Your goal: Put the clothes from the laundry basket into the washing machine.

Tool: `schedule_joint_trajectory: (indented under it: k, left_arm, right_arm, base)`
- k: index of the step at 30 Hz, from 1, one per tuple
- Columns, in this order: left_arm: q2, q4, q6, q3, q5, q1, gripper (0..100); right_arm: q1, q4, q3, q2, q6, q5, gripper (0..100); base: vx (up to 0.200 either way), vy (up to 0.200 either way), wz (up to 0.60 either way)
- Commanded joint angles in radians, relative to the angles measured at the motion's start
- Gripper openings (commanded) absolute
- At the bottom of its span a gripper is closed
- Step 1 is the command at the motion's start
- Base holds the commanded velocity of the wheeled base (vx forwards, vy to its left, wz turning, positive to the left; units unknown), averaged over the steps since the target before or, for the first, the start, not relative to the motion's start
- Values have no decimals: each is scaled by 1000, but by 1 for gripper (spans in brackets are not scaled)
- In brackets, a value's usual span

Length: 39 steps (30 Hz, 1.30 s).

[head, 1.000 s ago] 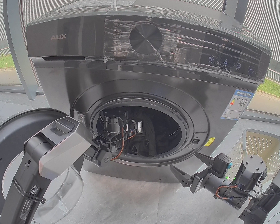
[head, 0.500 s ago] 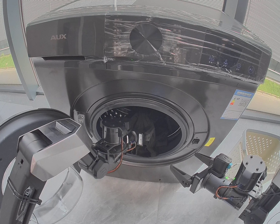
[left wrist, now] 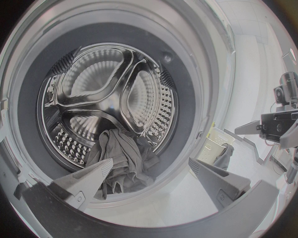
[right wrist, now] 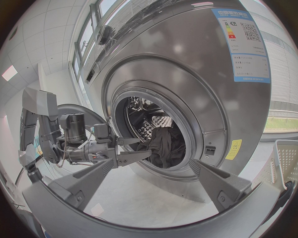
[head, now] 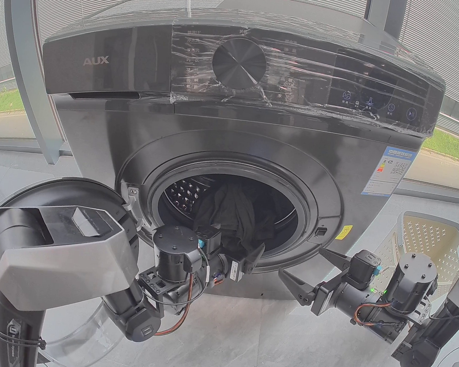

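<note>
The grey washing machine (head: 275, 148) stands with its round door (head: 37, 196) swung open to the left. A heap of dark clothes (head: 232, 213) lies in the steel drum (left wrist: 102, 93), against its lower front rim; the same clothes (left wrist: 124, 161) fill the drum's bottom in the left wrist view. My left gripper (head: 246, 260) hangs open and holds nothing, just outside the lower edge of the opening. My right gripper (head: 301, 263) is open too, low in front of the machine's right side. The cream laundry basket (head: 432, 236) stands to the right, with a dark cloth (left wrist: 225, 156) inside it.
The door's clear glass bowl (head: 95, 323) bulges out beside my left arm. Light tiled floor (head: 258, 343) lies in front of the machine. Windows and a slanted pillar (head: 22, 67) stand behind it.
My left arm has pulled back out of the drum; its gripper now sits outside the opening, with the dark clothes left inside. The right arm has not moved.
</note>
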Motion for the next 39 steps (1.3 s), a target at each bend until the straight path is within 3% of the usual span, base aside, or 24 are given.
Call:
schedule_joint_trajectory:
  k: [1, 5, 16, 20, 23, 28, 31, 39]
  left_arm:
    - [-41, -4, 1, 39, -8, -13, 100]
    - [-28, -13, 1, 33, -35, -6, 100]
    - [30, 22, 3, -70, -51, 19, 100]
    - [44, 123, 0, -106, -63, 47, 100]
    - [45, 243, -3, -159, -135, 79, 100]
    - [110, 281, 4, -271, -130, 103, 100]
    - [173, 356, 20, -352, -91, 113, 100]
    - [275, 384, 47, -454, -75, 136, 100]
  right_arm:
    - [2, 0, -1, 2, 1, 0, 100]
    - [2, 0, -1, 3, 1, 0, 100]
    - [11, 0, 0, 2, 1, 0, 100]
    - [20, 0, 3, -1, 1, 0, 100]
    - [20, 0, 5, -1, 1, 0, 100]
    - [20, 0, 6, -1, 1, 0, 100]
    - [20, 0, 6, -3, 1, 0, 100]
    - [20, 0, 6, -1, 1, 1, 100]
  base:
    - [200, 0, 0]
    - [200, 0, 0]
    - [0, 0, 0]
    - [0, 0, 0]
    - [0, 0, 0]
    - [0, 0, 0]
    - [0, 0, 0]
    - [0, 0, 0]
